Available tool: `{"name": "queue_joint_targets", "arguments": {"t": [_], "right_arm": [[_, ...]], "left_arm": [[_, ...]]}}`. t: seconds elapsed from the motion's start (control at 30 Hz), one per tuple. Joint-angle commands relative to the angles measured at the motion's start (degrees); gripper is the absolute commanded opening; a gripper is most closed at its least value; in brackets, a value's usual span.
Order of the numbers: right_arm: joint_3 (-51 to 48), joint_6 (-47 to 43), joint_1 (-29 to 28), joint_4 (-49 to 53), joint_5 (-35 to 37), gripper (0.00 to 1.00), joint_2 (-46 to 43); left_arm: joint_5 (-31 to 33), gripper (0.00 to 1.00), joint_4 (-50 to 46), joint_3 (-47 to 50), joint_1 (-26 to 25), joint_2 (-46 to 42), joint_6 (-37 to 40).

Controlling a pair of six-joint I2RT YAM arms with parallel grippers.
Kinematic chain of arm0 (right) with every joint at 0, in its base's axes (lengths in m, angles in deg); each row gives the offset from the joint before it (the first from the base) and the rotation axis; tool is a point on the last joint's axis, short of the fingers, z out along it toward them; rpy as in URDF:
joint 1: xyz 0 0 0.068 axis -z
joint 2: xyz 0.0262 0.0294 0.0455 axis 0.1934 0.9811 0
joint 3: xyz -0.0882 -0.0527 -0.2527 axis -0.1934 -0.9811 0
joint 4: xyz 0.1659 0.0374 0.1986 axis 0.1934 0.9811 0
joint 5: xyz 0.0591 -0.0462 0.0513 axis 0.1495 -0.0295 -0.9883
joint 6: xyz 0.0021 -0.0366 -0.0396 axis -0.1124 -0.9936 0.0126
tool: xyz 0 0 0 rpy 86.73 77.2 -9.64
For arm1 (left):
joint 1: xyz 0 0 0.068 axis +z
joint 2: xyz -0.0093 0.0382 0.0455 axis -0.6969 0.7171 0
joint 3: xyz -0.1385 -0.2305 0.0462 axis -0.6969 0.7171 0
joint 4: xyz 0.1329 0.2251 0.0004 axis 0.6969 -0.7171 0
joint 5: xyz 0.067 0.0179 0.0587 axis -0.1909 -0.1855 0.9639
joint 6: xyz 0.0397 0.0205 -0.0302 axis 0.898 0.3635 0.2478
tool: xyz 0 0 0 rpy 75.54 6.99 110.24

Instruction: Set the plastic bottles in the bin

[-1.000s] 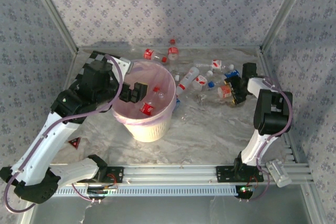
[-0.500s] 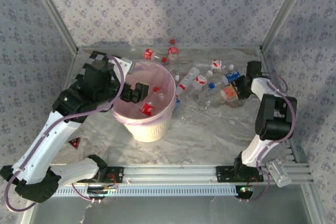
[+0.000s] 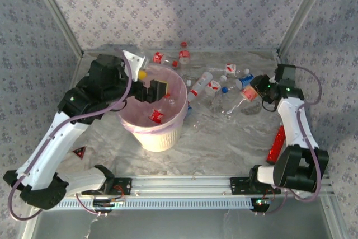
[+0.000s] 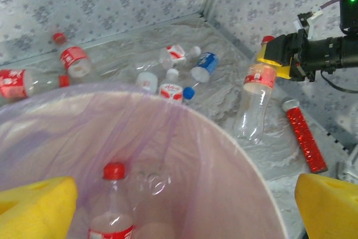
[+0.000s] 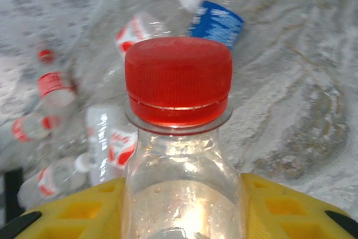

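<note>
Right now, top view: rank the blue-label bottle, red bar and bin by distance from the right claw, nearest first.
1. Blue-label bottle, just back-left of the right claw, which grips a red-cap bottle.
2. Red bar, lying toward the near right corner.
3. Bin, far off to the left.

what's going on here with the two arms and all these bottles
Two robot arms are clearing bottles into a bin. The right gripper is closed on the neck of a clear plastic bottle with a red cap and red label, over the marbled grey table. The left gripper hangs open over the round cream plastic bin with a pink liner, which already has a few bottles in it. Several more clear bottles lie on the table behind the bin.
</note>
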Motion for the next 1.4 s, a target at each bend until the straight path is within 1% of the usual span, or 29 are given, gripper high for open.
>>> {"name": "queue_joint_targets", "arguments": {"t": [0.0, 0.1, 0.13, 0.2, 0.33, 0.4, 0.43, 0.47, 0.57, 0.63, 0.67, 0.77, 0.87, 1.0, 1.1, 1.17, 1.27, 1.37], "right_arm": [[1.2, -5.4, 0.2, -1.1, -12.9, 0.19, -4.4], [4.8, -5.9, -0.7, -2.4, -21.6, 0.19, -6.5], [5.9, -6.6, -1.3, -2.4, -24.0, 0.16, -7.1], [9.8, -8.0, -3.2, -2.3, -26.6, 0.16, -8.2], [14.5, -11.3, -7.8, -1.9, -28.9, 0.16, -10.4], [15.9, -12.2, -10.1, -3.1, -30.3, 0.16, -11.0], [16.6, -12.3, -11.5, -3.5, -30.9, 0.16, -11.2], [17.4, -12.3, -13.0, -4.3, -31.7, 0.16, -11.1], [20.1, -13.2, -17.2, -4.5, -32.2, 0.16, -10.5], [21.4, -13.5, -19.0, -4.6, -32.1, 0.16, -10.1], [21.8, -13.4, -19.8, -4.9, -32.0, 0.16, -9.9], [21.3, -12.4, -21.5, -7.4, -31.7, 0.15, -9.9], [20.5, -11.1, -22.5, -10.2, -31.4, 0.15, -9.8], [20.1, -10.0, -23.8, -12.7, -31.6, 0.15, -9.4], [19.6, -9.8, -24.5, -13.8, -30.9, 0.15, -9.5], [18.6, -9.0, -24.7, -15.6, -30.6, 0.15, -9.8], [17.8, -7.9, -24.7, -17.2, -30.3, 0.12, -9.8], [17.9, -8.4, -24.8, -16.4, -29.8, 0.12, -9.6]], "left_arm": [[-7.0, 0.99, 2.8, -4.9, -0.5, 2.8, -0.8], [-11.6, 1.00, 4.0, -8.5, -1.5, 6.0, -1.3], [-12.9, 1.00, 4.0, -9.8, -2.0, 7.3, -1.5], [-14.2, 1.00, 5.9, -12.3, -3.3, 9.7, -1.6], [-15.1, 1.00, 4.8, -18.0, -6.0, 15.4, -0.9], [-15.5, 1.00, 4.7, -20.8, -7.1, 18.0, -0.7], [-15.8, 1.00, 3.2, -21.3, -7.6, 19.4, -0.5], [-15.9, 1.00, 2.8, -23.7, -8.1, 20.5, -0.3], [-15.8, 1.00, 3.4, -25.4, -8.8, 23.0, -0.3], [-16.0, 1.00, 4.1, -25.1, -8.8, 23.6, -0.8], [-16.4, 1.00, 6.1, -25.1, -8.9, 23.9, -1.1], [-18.0, 0.98, 7.1, -24.7, -9.3, 24.8, -1.2], [-20.7, 0.97, 7.9, -23.9, -9.9, 25.2, -0.8], [-21.2, 0.98, 7.3, -23.9, -10.6, 25.8, -0.3], [-21.2, 0.90, 7.4, -23.9, -10.8, 26.4, -0.3], [-21.3, 0.83, 7.7, -23.7, -10.9, 26.7, -0.4], [-20.9, 0.66, 8.0, -23.9, -10.9, 26.9, -0.5], [-20.2, 0.52, 7.8, -24.0, -10.9, 26.7, -0.6]]}}
